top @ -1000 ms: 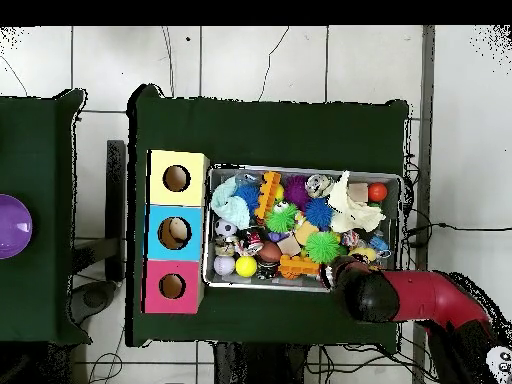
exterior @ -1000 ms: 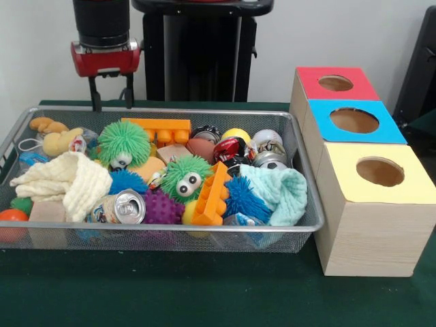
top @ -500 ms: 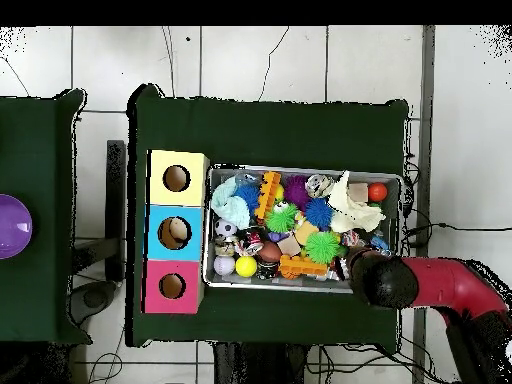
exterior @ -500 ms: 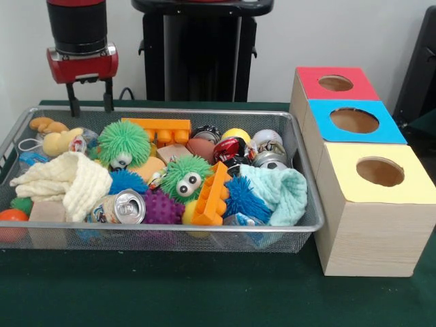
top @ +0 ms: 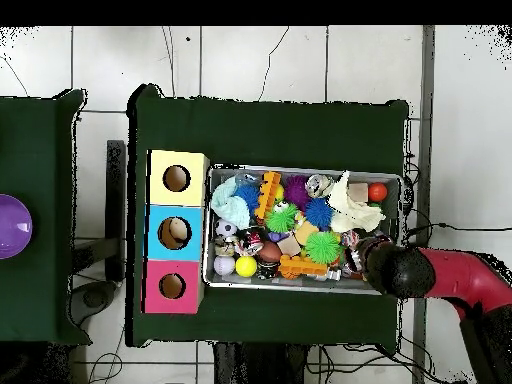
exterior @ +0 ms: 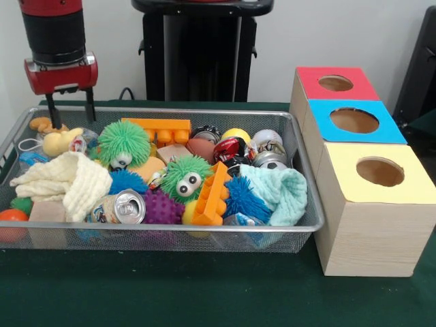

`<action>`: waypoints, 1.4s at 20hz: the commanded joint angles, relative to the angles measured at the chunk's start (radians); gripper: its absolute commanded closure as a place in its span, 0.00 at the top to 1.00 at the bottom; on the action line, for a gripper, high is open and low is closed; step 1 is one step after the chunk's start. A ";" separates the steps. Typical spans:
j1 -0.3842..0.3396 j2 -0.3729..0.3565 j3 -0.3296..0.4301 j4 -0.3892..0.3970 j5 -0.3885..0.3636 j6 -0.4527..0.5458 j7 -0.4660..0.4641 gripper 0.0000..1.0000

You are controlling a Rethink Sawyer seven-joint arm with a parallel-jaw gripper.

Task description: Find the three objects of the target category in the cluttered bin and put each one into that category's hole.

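Observation:
The wire mesh bin holds a heap of toys. A small white crinkly packet with coloured print lies at its far left, beside a yellow plush toy. Another shiny packet lies at the front, under the teal cloth. My gripper hangs open and empty over the bin's far left corner, just above and behind the white packet, touching nothing. In the overhead view the arm's end covers that corner of the bin. The yellow-surround hole is on the nearest box, also seen from overhead.
Green spiky balls, orange bricks, a silver can, a cream cloth and several small balls fill the bin. The blue-surround hole and the red-surround hole lie behind the yellow one. The black pedestal stands behind the bin.
My gripper has moved steadily to the picture's left along the bin's far rim in the front view, toward the left corner, and a little lower. It stays open. The bin's contents have not moved.

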 commanded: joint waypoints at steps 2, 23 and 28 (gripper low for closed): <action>-0.002 0.099 0.084 -0.123 -0.111 0.046 -0.326 1.00; 0.012 0.116 0.028 -0.169 -0.206 0.205 -0.382 1.00; 0.015 0.111 0.017 -0.166 -0.217 0.248 -0.356 1.00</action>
